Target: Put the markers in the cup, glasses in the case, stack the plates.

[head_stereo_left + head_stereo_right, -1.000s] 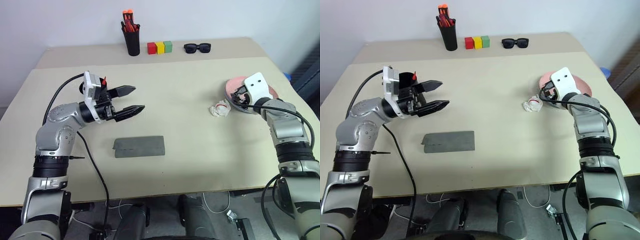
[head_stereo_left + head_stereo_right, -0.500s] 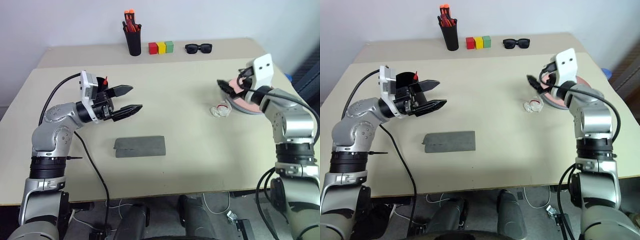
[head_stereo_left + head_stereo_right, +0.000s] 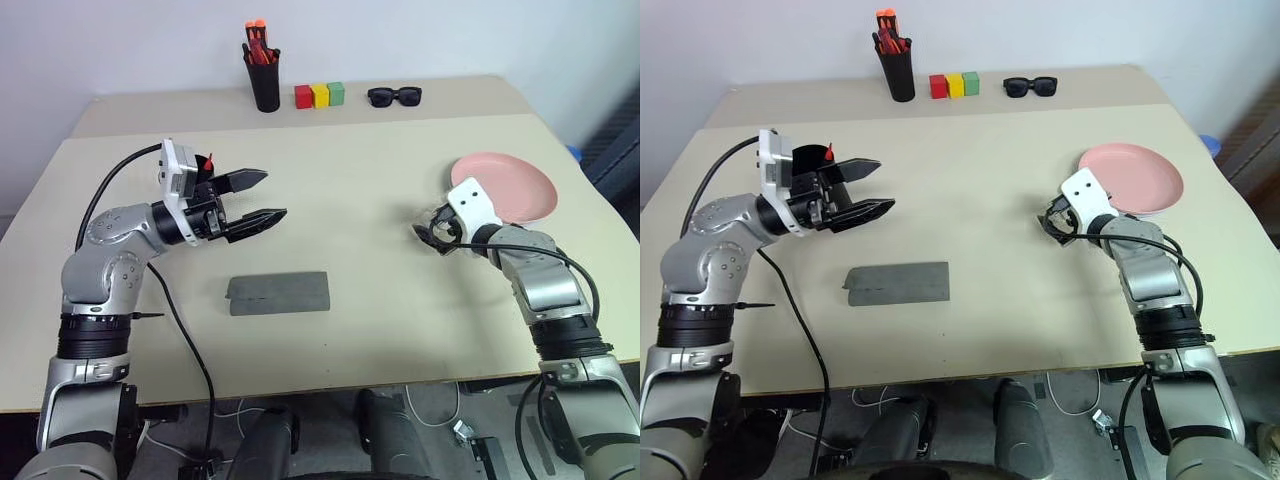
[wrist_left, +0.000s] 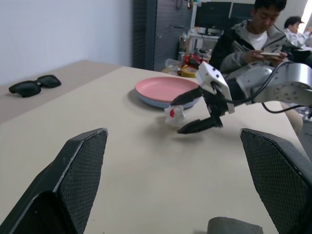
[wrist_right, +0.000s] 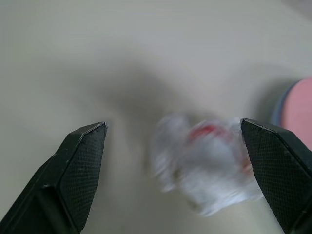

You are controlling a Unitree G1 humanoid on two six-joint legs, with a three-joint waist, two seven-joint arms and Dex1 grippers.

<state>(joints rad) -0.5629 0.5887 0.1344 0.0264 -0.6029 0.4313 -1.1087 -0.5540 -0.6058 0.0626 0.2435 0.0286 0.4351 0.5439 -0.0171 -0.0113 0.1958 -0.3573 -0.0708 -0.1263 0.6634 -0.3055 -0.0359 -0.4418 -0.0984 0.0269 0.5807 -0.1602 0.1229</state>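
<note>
My left gripper (image 3: 258,197) hangs open and empty above the table's left side. Just behind its wrist stands the black cup (image 3: 812,156), with a red marker tip (image 3: 828,152) sticking out of it. The grey case (image 3: 278,293) lies shut in front of that gripper. At the right, the pink plate (image 3: 503,187) rests on the blue plate (image 4: 161,103). My right gripper (image 3: 432,232) is low and open beside the plates, with a crumpled white and red wrapper (image 5: 204,161) between its fingers. The glasses are at the back of the table.
Along the back edge stand a tall black pen pot (image 3: 265,80), red, yellow and green blocks (image 3: 320,95) and black sunglasses (image 3: 394,96). A person (image 4: 253,29) sits beyond the table's right side.
My right gripper has opened and swung off the pink plate, down and left to the wrapper. The plate now lies uncovered. The left arm has not moved.
</note>
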